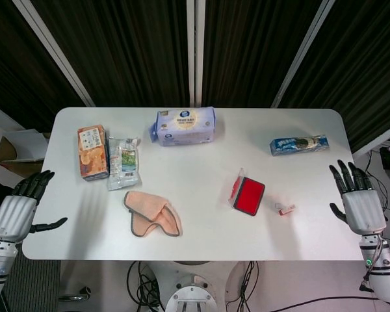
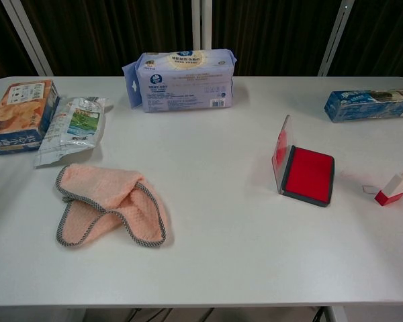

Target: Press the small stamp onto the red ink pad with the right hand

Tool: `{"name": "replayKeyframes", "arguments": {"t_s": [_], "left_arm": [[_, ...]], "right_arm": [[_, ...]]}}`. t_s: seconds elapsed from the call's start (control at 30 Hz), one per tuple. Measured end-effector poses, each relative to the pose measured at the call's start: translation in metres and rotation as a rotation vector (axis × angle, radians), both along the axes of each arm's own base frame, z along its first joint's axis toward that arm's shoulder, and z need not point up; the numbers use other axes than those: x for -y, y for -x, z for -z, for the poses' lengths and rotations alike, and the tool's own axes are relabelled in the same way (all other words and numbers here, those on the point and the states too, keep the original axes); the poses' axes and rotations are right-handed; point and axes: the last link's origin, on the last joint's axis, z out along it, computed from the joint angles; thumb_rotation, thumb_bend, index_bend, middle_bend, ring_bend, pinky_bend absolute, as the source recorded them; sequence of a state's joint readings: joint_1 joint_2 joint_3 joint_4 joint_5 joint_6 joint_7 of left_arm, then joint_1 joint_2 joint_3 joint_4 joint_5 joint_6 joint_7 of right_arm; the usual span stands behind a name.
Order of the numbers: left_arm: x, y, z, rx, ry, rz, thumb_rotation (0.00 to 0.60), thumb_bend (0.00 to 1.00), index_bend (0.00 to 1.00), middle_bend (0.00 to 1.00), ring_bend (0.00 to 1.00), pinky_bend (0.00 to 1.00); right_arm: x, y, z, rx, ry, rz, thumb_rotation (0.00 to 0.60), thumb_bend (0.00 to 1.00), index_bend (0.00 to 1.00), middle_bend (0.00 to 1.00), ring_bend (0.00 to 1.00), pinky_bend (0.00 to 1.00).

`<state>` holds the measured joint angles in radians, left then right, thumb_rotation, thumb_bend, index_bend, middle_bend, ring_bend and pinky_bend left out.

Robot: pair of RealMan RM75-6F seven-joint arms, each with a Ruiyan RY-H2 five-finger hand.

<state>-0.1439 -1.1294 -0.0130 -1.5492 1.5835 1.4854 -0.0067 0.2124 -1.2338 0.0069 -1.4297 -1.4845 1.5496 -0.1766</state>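
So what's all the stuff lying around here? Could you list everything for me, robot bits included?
white rectangular table: one, white, carries everything below
red ink pad in a dark tray with clear lid raised: one, red, right of centre
small red-and-white stamp: one, standing upright right of the pad, apart from it
peach cloth with grey edging: one, crumpled, front left
pale blue pack of tissues: one, back centre
orange snack box: one, far left
clear snack bag with green print: one, beside the box
long blue packet: one, back right
left hand: grey and black, off the table's left edge, holding nothing
right hand: grey and black, off the right edge, fingers spread, holding nothing
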Motion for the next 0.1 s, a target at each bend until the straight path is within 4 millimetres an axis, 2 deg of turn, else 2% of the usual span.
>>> {"name": "replayKeyframes", "arguments": {"t_s": [0.1], "left_arm": [[-0.0002, -0.0009, -0.0014, -0.006, -0.003, -0.004, 0.397, 0.03, 0.01, 0.07, 0.08, 0.17]], "right_arm": [[-0.0135, 0.0132, -0.0004, 0.061, 0.029, 0.063, 0.6, 0.1, 0.0, 0.0, 0.0, 0.0]]}}
